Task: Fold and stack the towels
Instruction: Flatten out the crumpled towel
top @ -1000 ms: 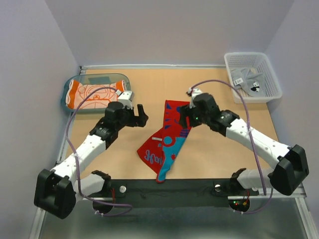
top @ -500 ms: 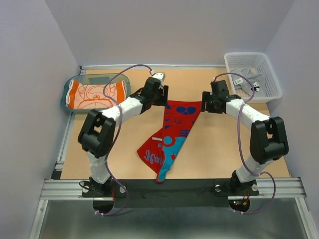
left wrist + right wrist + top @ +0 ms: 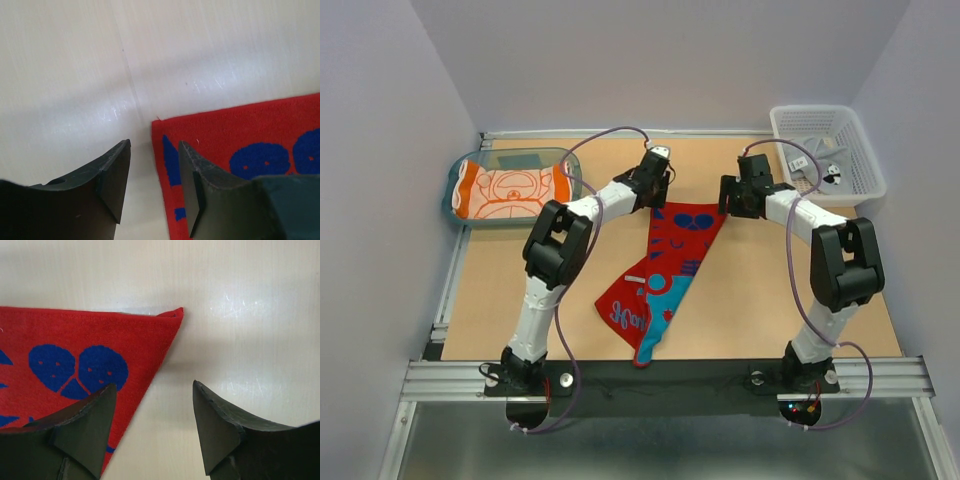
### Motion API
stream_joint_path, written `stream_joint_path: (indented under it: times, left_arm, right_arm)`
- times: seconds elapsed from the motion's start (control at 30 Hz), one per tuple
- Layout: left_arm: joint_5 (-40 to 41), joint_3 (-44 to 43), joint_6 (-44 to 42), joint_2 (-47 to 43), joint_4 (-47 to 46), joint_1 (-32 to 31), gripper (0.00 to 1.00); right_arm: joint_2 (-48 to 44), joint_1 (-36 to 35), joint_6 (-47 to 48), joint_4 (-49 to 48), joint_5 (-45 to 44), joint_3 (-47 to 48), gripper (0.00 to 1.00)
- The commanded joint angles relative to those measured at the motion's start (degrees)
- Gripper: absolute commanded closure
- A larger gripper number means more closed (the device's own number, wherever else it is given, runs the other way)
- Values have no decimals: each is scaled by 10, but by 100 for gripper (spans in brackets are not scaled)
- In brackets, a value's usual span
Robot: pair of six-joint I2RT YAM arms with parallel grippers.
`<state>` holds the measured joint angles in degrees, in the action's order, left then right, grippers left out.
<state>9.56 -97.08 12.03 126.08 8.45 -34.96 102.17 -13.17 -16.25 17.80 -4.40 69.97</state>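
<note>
One red towel (image 3: 682,232) w/ blue marks, wedge-shaped, teal patch nr front

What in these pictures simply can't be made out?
Top view: the mesh of the basket hides how many towels make up the grey heap.
Top view: the orange towel covers whatever lies under it in the tray.
Top view: lettering at the near end of the red towel is too small to read.
Wrist views: frame edges, the left gripper and the right gripper cut off most of the red towel; contact is unclear.
</note>
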Motion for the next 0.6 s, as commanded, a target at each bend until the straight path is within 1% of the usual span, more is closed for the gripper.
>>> stream_joint_path:
  times: [0.0, 0.17, 0.43, 0.53, 0.57]
  left_arm:
    - [24, -42, -7, 12, 19, -5, 46]
    - [37, -64, -6, 44, 32, -7, 46]
    - [48, -74, -8, 76, 47, -20, 47]
    - [49, -65, -5, 83, 52, -25, 57]
    - [48, -56, -4, 83, 52, -26, 64]
  right_arm:
    - [11, 2, 8, -37, 2, 29, 33]
    - [29, 5, 14, -45, -3, 39, 33]
    - [56, 14, 16, -57, -4, 62, 34]
    - [76, 20, 16, -61, -9, 72, 34]
    - [80, 21, 16, -63, -10, 78, 34]
